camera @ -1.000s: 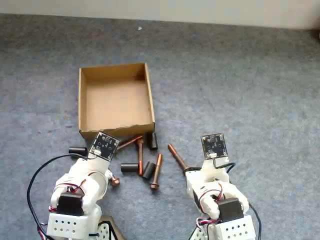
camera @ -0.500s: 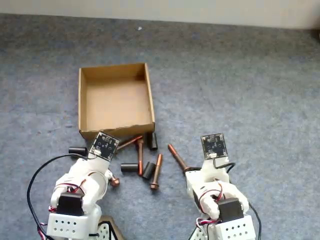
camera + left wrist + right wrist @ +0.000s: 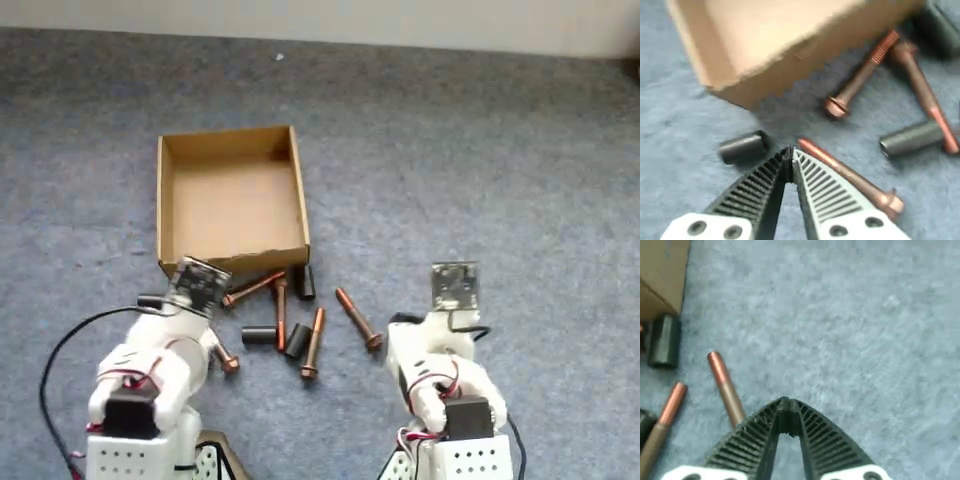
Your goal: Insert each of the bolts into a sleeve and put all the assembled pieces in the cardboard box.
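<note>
On the grey worktop, an open cardboard box, upright, beyond the left arm; just in front of its near wall, copper-coloured bolts and dark sleeves lying loose and unassembled, all outside the box. Left pincer with both fingers pressed together at the tip, clamped on nothing, low over the worktop; just beside the tip, on one side, a short sleeve lying flat; on the other side a long bolt, running partly under one finger, perhaps touching it, hard to tell in the blurred wrist view. Farther off, close to the box wall, a second bolt with its head toward the pincer; next to it a third bolt, resting against the end of a grey sleeve. Right pincer also closed, fingertips meeting, holding nothing, above bare worktop well apart from the box; near it a slanted bolt, one end hidden behind a finger; beside that a fifth bolt; further away a dark sleeve, just beside the box corner.
</note>
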### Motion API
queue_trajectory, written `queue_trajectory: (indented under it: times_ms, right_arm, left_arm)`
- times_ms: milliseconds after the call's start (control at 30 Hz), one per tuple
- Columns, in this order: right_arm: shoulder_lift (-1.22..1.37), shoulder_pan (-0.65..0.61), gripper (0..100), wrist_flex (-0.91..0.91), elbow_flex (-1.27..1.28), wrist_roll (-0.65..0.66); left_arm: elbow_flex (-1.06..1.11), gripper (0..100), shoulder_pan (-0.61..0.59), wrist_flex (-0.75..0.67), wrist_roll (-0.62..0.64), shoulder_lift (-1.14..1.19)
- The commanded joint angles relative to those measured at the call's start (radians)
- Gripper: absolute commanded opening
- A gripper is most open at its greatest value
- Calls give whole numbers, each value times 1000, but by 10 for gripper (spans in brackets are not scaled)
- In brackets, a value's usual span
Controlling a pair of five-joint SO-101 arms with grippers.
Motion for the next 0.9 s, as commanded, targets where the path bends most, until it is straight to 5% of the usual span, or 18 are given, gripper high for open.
queue_trajectory:
  times_ms: [0,100,433,867]
  right_arm:
    - [-1,56,4,-116,54,138]
    - [2,82,4,-133,-7,296]
    - [142,-25,74,21,-427,307]
    - [938,-387,78,25,-858,37]
  left_arm:
    - [-120,7,-139,-2,-8,-7]
    - [-162,7,-231,-44,-5,-7]
    - [-85,7,-272,-72,-5,-7]
    - [-59,7,-272,-74,-5,-7]
